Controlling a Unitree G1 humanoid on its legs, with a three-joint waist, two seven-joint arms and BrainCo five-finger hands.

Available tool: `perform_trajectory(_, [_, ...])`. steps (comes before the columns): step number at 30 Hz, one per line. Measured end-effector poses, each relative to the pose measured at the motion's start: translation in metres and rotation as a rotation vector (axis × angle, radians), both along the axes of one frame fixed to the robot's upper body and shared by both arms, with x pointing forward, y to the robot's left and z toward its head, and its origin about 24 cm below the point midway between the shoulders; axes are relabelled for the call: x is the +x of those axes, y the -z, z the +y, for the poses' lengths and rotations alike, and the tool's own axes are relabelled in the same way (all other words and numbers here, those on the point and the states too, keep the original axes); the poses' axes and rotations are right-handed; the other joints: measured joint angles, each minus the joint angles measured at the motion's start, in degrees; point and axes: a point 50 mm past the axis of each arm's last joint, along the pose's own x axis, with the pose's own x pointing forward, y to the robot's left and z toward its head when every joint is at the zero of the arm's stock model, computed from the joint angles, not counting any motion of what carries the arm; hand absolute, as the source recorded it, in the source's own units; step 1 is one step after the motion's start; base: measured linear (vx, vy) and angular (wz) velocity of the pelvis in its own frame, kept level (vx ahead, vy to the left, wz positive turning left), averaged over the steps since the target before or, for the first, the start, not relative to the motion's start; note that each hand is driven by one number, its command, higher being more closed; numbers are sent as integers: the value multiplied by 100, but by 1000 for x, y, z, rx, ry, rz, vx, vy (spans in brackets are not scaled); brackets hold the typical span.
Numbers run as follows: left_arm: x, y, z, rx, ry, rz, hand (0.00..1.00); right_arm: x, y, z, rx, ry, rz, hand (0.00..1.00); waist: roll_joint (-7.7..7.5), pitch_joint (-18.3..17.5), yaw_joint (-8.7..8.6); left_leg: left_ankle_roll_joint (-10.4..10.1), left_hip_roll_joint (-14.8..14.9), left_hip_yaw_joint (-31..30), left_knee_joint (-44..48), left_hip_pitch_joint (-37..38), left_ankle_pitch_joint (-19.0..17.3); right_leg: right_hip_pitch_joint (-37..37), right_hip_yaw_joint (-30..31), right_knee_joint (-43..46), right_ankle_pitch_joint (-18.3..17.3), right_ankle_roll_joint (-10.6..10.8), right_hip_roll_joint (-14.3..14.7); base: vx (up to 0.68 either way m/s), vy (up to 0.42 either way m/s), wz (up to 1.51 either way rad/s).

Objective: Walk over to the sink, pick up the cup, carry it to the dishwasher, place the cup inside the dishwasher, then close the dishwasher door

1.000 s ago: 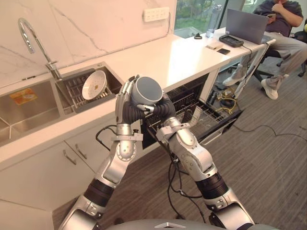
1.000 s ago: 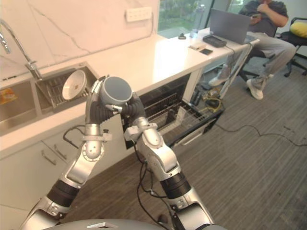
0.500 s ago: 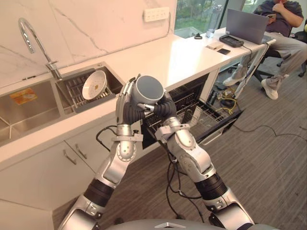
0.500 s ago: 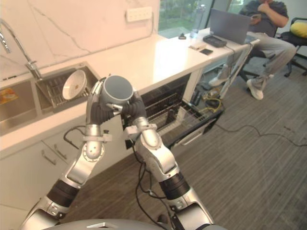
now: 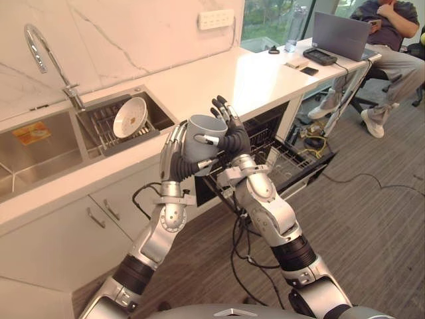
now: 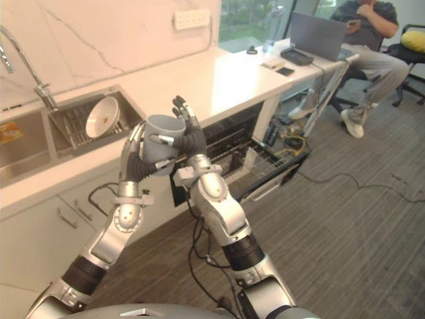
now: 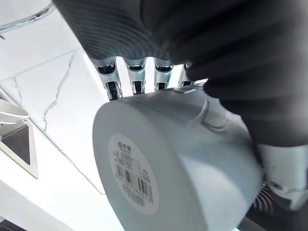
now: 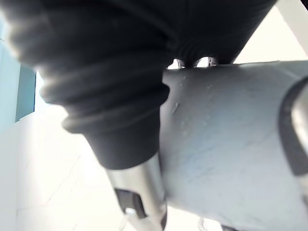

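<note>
Kitchen: grey plank floor [image 5: 372,219], marble wall [image 5: 133,33] at the back, long white counter [image 5: 226,76] against it.
Person: seated [image 5: 392,46] at the counter's far right end, with a laptop [image 5: 340,34] on the counter in front.
Dishwasher: under the counter [image 5: 262,126], standing open, its rack [image 5: 292,159] drawn out above the floor.
Sink: set into the counter on the left [image 5: 46,159], two basins, faucet [image 5: 41,50] behind them. A bowl [image 5: 129,117] leans in the drainer of the right basin.
Left hand: [image 5: 176,156] fingers curled round the cup's left side, gripping it.
Right hand: [image 5: 234,141] palm pressed to the cup's right side, fingers straight and standing above the rim, not closed round it.
Cup: grey [image 5: 201,138], in the air between the two hands, just in front of the counter edge. Its mouth is up and its long axis is near upright, tipped a little.
Way to go: the rack lies to the right of the cup and lower, beyond the right hand. The right arm is the nearer one, so the carry looks to run rightward and down. The cup is not yet inside.
Count: one cup, one bowl, one faucet, one laptop, one person, two hands on the cup.
</note>
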Motion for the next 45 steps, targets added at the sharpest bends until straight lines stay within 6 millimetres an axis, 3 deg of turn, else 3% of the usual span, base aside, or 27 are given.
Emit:
perform_trajectory(14, [0,2,5,16,-23,-10,100,6,-3,-4,-128,-81,-7,100,0,0,-11,-1,-17,-10,1,-4,1,8,-18,0,6,4,-19,0,0,0])
perform_trajectory(26, [2,-12,4,-11,-30,-64,100,3,-8,-2,-153,-59,-85,100,-1,0,-33,2,-36,-12,3,-4,7,15,-26,0,20,9,-41,0,0,0])
perform_trajectory(27, [2,-15,4,-19,-31,-74,0,3,-10,-1,-147,-56,-105,100,-1,0,-38,2,-36,-11,3,-4,7,16,-26,0,20,9,-41,0,0,0])
perform_trajectory(34, [1,-35,-10,-107,28,-128,0,1,-14,2,-103,7,-128,100,-1,0,-14,4,-36,-9,0,-3,8,13,-25,0,20,10,-43,0,0,0])
perform_trajectory(40, [2,-33,-13,-143,51,-98,0,2,-17,-3,-61,80,-140,100,-1,0,-16,8,-36,-5,-2,-1,11,11,-17,1,21,12,-42,0,0,0])
perform_trajectory(45, [5,-21,-11,-164,52,-23,0,4,-26,-17,37,183,-170,100,-2,0,-12,9,-37,-4,-5,2,14,13,-15,1,23,16,-41,0,0,0])
